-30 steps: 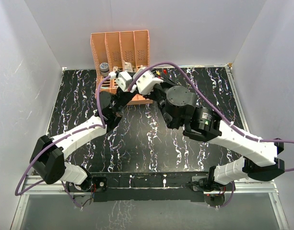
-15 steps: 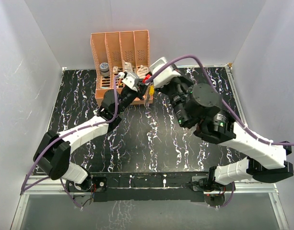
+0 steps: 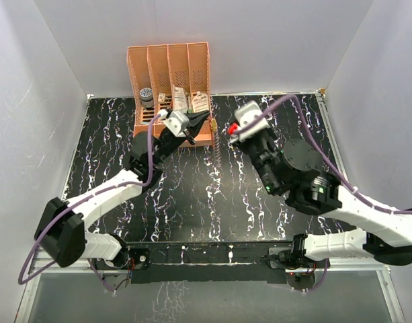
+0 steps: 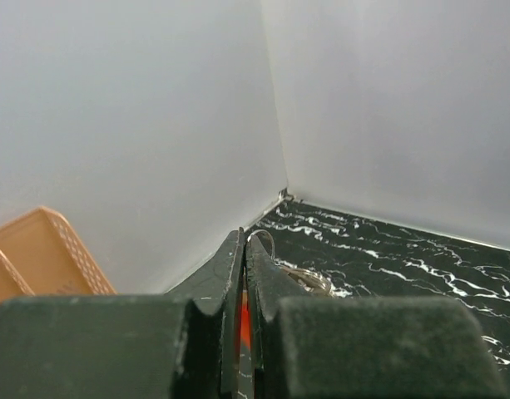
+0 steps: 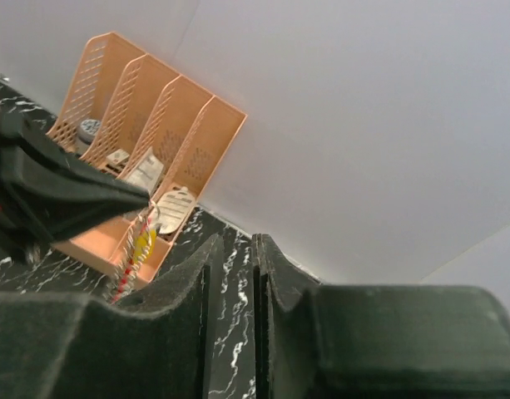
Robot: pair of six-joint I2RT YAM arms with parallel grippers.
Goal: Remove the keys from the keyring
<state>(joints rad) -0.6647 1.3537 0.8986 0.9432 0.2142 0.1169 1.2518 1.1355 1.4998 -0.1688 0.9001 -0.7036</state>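
Observation:
My left gripper (image 3: 204, 118) is up in front of the orange rack, shut on the keyring (image 4: 267, 238). Its thin wire loop sticks out at the fingertips (image 4: 256, 249), and a sliver of red shows between the jaws. In the right wrist view a blurred strand, the keyring (image 5: 128, 264), hangs from that gripper with red and white in it. A small yellowish key (image 5: 146, 239) sits near its top. From above the keyring is only a faint vertical streak (image 3: 217, 151). My right gripper (image 3: 227, 134) (image 5: 235, 243) is just right of it, open, with only table showing between its fingers.
The orange slotted rack (image 3: 169, 62) (image 5: 196, 141) stands against the back wall and holds a grey round item (image 3: 146, 95) and labelled white pieces (image 5: 173, 208). White walls close in the black marbled table (image 3: 192, 202) on three sides.
The right gripper has opened and pulled back to the right, away from the left gripper's tips. The keyring now hangs and swings from the left gripper alone.

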